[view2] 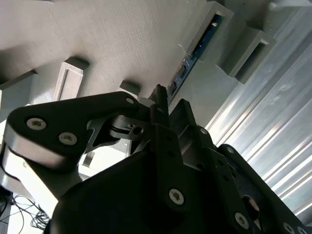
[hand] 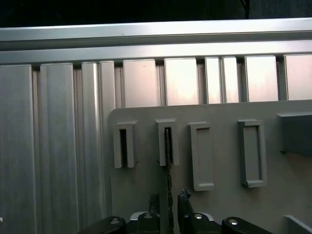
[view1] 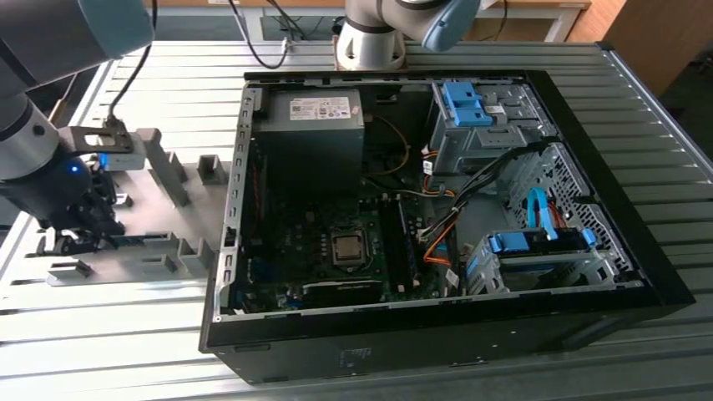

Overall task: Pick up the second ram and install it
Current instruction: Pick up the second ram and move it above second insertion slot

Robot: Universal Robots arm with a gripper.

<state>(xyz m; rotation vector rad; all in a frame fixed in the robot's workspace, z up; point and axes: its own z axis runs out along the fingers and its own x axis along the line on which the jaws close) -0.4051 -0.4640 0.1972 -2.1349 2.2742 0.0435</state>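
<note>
Closest to the wrist, in the first wrist view, we see the jaws set narrowly apart, one on each side of the ram [hand: 168, 165]. The ram runs edge-on between them, and a thin gap shows on either side of it, so the jaws straddle the ram without clamping it. Its far end sits in the slot of a grey block [hand: 161, 146]. More blocks [hand: 201, 156] stand in a row beside that one on the grey plate [hand: 136, 185]. In the second wrist view the ram shows blue-green with small dark chips, lying in its block just past the jaw tips.

Beyond the plate we see the ribbed metal counter [hand: 58, 146] that carries it.

In the exterior view the jaws hang low over the plate at the exterior view's left. Well apart from them, toward the exterior view's right, a black computer case [view1: 446, 338] lies open on the counter. Inside it we make out the green board [view1: 279, 267], a grey power supply [view1: 312, 134] and, farthest off, bright-blue latches [view1: 468, 104] on the drive cages.
</note>
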